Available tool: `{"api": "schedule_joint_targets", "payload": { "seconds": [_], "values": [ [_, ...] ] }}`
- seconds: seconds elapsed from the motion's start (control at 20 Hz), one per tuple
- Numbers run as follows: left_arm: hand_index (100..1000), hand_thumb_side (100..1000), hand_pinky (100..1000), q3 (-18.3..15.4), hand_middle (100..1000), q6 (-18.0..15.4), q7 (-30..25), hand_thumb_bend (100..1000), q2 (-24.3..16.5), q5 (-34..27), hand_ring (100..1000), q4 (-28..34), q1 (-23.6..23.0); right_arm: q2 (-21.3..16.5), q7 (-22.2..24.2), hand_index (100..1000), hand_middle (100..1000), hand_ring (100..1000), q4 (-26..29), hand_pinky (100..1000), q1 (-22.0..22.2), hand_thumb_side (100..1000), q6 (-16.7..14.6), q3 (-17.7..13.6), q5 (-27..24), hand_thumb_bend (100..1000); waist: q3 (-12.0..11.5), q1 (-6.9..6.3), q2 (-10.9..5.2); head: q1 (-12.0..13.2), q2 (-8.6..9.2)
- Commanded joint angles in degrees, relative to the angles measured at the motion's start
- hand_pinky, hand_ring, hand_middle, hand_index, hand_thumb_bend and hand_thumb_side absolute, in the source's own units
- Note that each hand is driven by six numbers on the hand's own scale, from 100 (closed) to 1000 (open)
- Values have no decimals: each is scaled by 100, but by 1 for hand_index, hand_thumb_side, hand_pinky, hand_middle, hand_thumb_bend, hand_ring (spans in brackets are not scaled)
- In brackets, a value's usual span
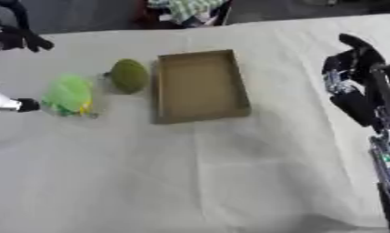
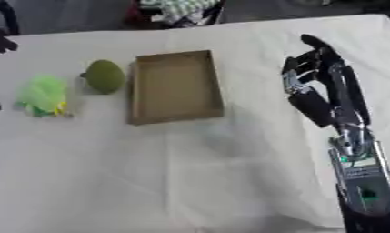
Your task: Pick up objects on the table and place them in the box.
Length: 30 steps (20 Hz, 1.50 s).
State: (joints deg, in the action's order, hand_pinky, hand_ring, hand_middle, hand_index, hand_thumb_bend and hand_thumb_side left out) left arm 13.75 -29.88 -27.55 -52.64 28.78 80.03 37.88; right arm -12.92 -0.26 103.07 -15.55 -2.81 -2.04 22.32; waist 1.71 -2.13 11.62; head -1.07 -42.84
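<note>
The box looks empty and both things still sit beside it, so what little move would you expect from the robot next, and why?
Probably the left hand should drift down toward the bright green item. The cardboard box holds nothing, the dark green round object lies right beside its left wall, and the bright green item lies farther left. The right hand hovers well off on the other side, holding nothing.

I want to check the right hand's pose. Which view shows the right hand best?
The right eye view: the right hand shows whole, open, above the table, with its forearm. The left eye view shows it against the right edge, the forearm partly cut off.
</note>
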Motion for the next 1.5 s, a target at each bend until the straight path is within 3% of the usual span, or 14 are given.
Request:
{"api": "schedule_joint_targets", "payload": {
  "seconds": [0.05,0.75,1.5],
  "values": [
    [977,614,785,1,843,-79,-37,573,-50,135,819,-157,209,-138,12,915,580,584,40,512,-37,569,-14,7,2,100,1,-3,-100,-8,-13],
    [981,606,775,201,844,-442,-111,607,572,1020,821,-1321,857,-129,32,914,579,583,20,512,-41,567,-26,29,-24,100,57,-4,-99,-4,-25],
    [980,585,765,117,840,-620,25,625,975,1735,820,-2109,1106,-115,48,915,579,582,21,512,-44,570,-38,37,-36,100,113,-29,-93,25,-11]
  ]
}}
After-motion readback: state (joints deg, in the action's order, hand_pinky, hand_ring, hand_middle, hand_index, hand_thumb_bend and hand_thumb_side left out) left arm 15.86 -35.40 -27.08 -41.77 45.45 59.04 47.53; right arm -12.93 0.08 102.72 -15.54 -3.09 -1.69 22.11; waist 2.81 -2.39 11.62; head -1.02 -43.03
